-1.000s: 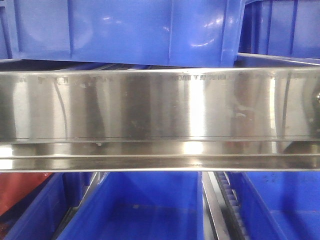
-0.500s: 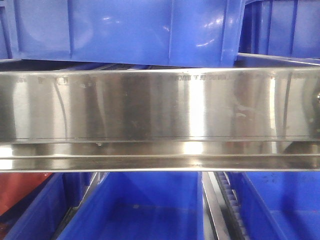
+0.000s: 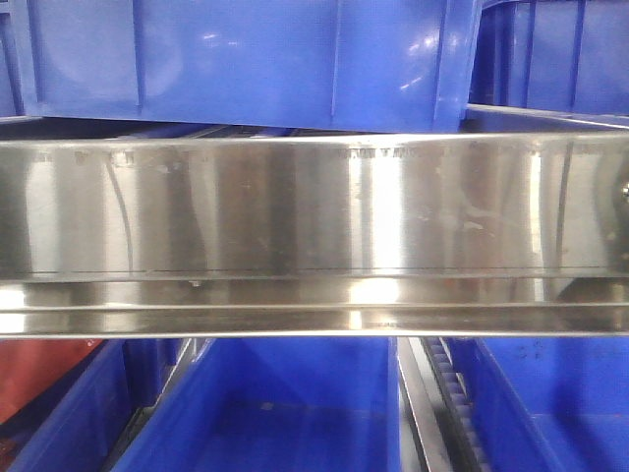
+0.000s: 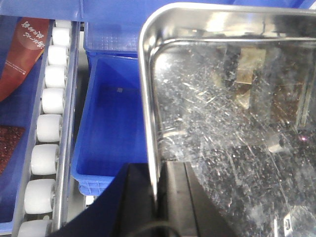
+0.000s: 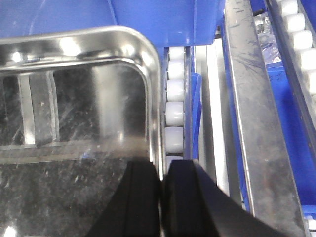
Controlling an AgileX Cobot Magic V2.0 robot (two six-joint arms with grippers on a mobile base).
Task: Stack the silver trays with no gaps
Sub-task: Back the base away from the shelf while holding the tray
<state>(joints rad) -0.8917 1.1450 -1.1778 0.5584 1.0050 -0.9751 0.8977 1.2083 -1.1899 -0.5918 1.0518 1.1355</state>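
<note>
The left pincer (image 4: 157, 185) is clamped on the left rim of the silver tray (image 4: 232, 123), above a blue bin (image 4: 113, 118); the right pincer (image 5: 162, 185) is clamped on its right rim, beside white rollers (image 5: 175, 113).

Front view faces silver tray's side, very near. My wrist views look down, close, sharing silver tray (image 4: 232, 123), opposite rims.

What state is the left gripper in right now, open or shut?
Shut on the silver tray: in the left wrist view the left gripper's two black fingers pinch the tray's rim from both sides.
</note>
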